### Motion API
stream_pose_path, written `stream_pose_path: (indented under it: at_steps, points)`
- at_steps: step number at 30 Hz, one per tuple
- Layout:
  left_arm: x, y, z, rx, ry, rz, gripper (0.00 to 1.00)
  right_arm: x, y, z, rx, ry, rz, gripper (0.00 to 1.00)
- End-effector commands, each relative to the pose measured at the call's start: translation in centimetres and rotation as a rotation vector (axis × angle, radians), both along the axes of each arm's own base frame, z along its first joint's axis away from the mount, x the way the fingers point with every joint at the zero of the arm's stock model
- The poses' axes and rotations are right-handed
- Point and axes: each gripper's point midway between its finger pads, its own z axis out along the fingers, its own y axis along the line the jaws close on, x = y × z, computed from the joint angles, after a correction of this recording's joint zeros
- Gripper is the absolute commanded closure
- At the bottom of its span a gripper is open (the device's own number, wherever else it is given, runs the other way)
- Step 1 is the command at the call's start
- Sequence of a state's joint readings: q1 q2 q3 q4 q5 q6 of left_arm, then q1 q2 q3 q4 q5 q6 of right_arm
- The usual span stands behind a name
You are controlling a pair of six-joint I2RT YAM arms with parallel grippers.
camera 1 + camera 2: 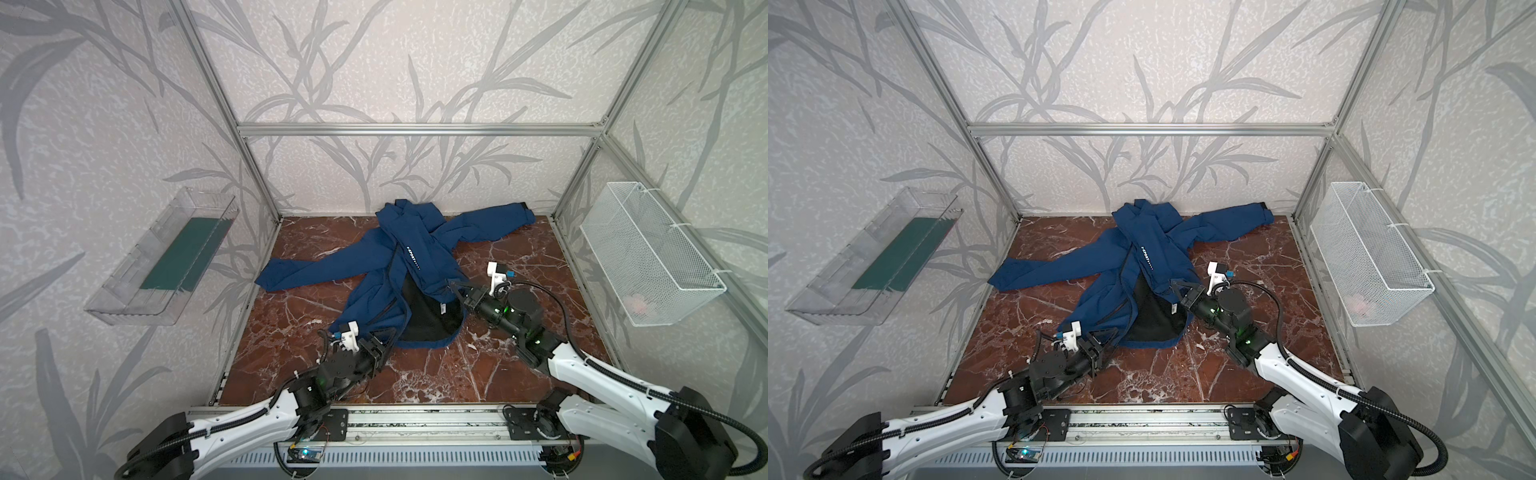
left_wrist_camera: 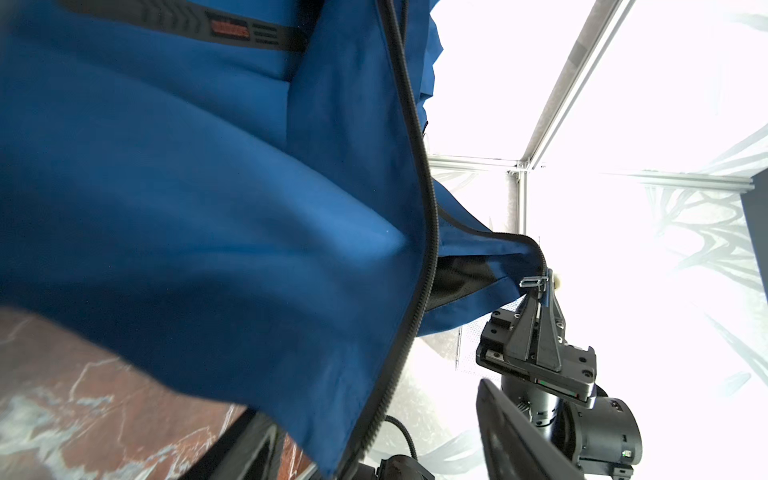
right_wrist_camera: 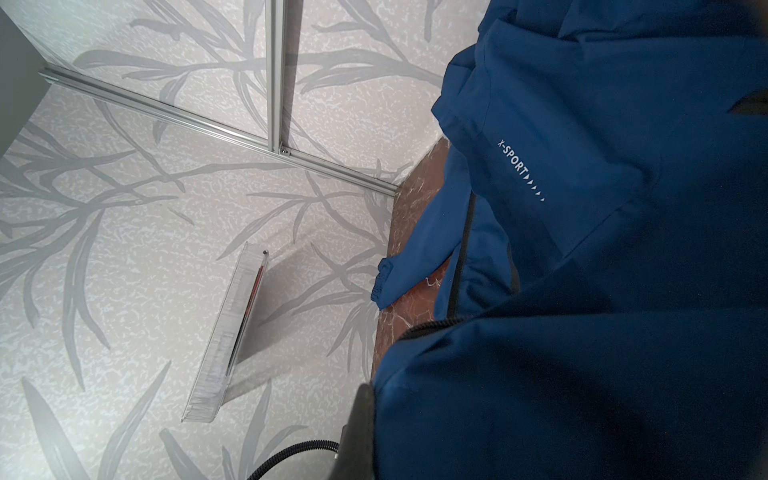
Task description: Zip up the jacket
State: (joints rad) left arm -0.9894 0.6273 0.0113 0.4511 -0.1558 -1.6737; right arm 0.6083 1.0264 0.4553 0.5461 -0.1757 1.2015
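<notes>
Navy jacket (image 1: 374, 266), smooth shell over black mesh lining, sprawls on the veined red marble table (image 1: 415, 374) beyond both arms. Right fingers (image 2: 536, 328) are clenched on its toothed zipper edge (image 2: 419, 166), metal pull (image 2: 532, 282) at their tips. Left fingers (image 2: 515, 440) are spread wide, slack hem between them.

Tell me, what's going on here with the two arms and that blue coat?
Two robot arms are trying to zip a navy jacket spread on the marble table. It is not zipped yet: the front lies open, with the black lining showing. The right gripper is pinched shut on the front edge by the zipper slider. The left gripper sits at the hem with its jaws apart.
</notes>
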Motion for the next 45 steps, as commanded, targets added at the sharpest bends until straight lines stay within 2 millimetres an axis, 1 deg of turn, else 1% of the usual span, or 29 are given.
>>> stream_pose_path:
  at_steps: [1, 5, 6, 9, 12, 14, 19, 24, 26, 29, 31, 34, 36, 38, 40, 43, 45]
  points:
    - [-0.8, 0.5, -2.7, 0.052, 0.081, -0.005, 0.26, 0.4, 0.0, 1.7, 0.015, -0.051, -0.006, 0.99]
    - [-1.0, 0.5, -3.5, 0.032, 0.112, -0.008, 0.25, 0.6, 0.2, 1.7, 0.018, -0.052, -0.003, 0.99]
    - [-1.0, 0.5, -3.7, 0.035, 0.114, -0.003, 0.26, 0.6, 0.2, 1.8, 0.017, -0.053, -0.004, 0.99]
    - [-0.6, 0.6, -3.5, 0.027, 0.105, 0.02, 0.31, 0.6, 0.2, 1.8, 0.017, -0.053, -0.002, 0.99]
    - [-0.3, 0.8, -3.6, 0.031, 0.102, 0.038, 0.39, 0.6, 0.2, 2.0, 0.017, -0.054, -0.003, 0.99]
    - [-0.1, 1.0, -3.5, 0.032, 0.097, 0.051, 0.39, 0.6, 0.1, 2.0, 0.017, -0.055, -0.005, 0.99]
    - [0.5, 1.1, -2.6, 0.009, 0.063, 0.083, 0.4, 0.6, 0.2, 2.0, 0.019, -0.055, -0.004, 0.99]
    - [0.6, 0.9, -2.6, 0.008, 0.06, 0.081, 0.57, 0.6, 0.3, 2.1, 0.021, -0.058, -0.001, 0.99]
    - [0.7, 0.8, -2.4, 0.003, 0.049, 0.081, 0.68, 0.7, 0.3, 2.1, 0.021, -0.059, -0.001, 0.99]
    - [0.7, 0.6, -2.3, 0.011, 0.043, 0.073, 0.8, 0.6, 0.3, 2.2, 0.022, -0.06, -0.001, 0.99]
    - [0.8, 0.4, -2.0, 0.013, 0.036, 0.065, 0.86, 0.6, 0.2, 2.2, 0.021, -0.06, -0.002, 0.99]
    - [0.7, 0.1, -1.6, 0.018, 0.021, 0.049, 0.92, 0.5, 0.2, 2.3, 0.027, -0.067, -0.002, 0.99]
    - [0.7, -0.2, -1.2, 0.028, 0.009, 0.034, 0.98, 0.5, 0.1, 2.4, 0.029, -0.07, -0.004, 0.99]
    - [0.7, -0.7, 0.0, 0.037, -0.024, 0.013, 1.0, 0.4, 0.1, 2.9, 0.036, -0.086, 0.001, 1.0]
    - [0.9, -1.3, 1.7, 0.044, -0.074, -0.012, 1.0, 0.3, 0.2, 3.6, 0.048, -0.109, 0.006, 1.0]
    - [1.3, -2.6, 6.5, 0.069, -0.207, -0.054, 1.0, 0.1, 0.1, 5.2, 0.083, -0.16, 0.01, 1.0]
    - [1.7, -3.2, 10.2, 0.067, -0.334, -0.056, 1.0, -0.1, 0.1, 6.8, 0.118, -0.205, 0.012, 1.0]
